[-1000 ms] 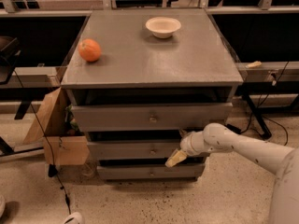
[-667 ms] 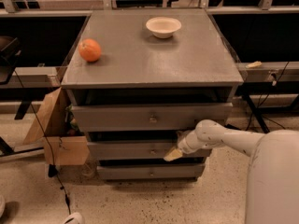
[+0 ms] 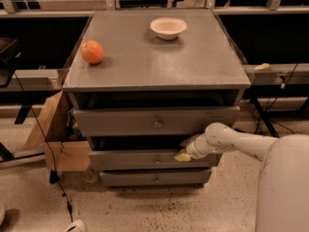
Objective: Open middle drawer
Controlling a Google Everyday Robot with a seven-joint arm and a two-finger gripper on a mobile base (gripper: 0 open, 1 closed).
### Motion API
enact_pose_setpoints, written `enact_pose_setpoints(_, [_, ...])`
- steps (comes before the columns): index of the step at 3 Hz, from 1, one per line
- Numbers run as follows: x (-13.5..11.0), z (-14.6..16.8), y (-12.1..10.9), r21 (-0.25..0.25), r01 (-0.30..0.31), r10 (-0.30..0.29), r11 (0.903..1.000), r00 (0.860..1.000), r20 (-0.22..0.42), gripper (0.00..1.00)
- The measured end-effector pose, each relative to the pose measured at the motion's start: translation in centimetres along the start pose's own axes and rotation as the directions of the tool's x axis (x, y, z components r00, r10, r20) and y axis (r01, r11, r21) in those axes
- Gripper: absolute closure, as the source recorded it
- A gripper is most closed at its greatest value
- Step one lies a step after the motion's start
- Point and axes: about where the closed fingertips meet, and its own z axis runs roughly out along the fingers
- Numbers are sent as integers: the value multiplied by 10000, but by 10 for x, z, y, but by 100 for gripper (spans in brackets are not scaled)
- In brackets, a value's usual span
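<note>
End effector [image 3: 183, 155] at middle drawer [image 3: 126, 160]

— Where does the camera look from?
— From in front of the bench [image 3: 193, 66], well above its top, tilted down toward its front edge.
— How near?
— Fairly close. The bench fills the middle of the frame, with all four corners of its top in sight, the drawer fronts under the front edge, and a strip of floor [image 3: 159, 207] below.
— What do the views share?
— There is just this one view.
— And the end effector?
— The end effector [image 3: 183, 154] sits under the front edge, right of centre, at the top of the middle drawer [image 3: 130, 159]. Its arm [image 3: 241, 141] enters from the frame's lower right.
</note>
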Motion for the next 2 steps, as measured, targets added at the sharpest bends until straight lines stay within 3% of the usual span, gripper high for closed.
enact_pose_setpoints(1, [-1, -2, 0, -1, 0, 0, 10000, 10000, -2, 94])
enact_pose_setpoints(2, [4, -4, 10, -103, -45, 42, 9999, 9998, -199, 90])
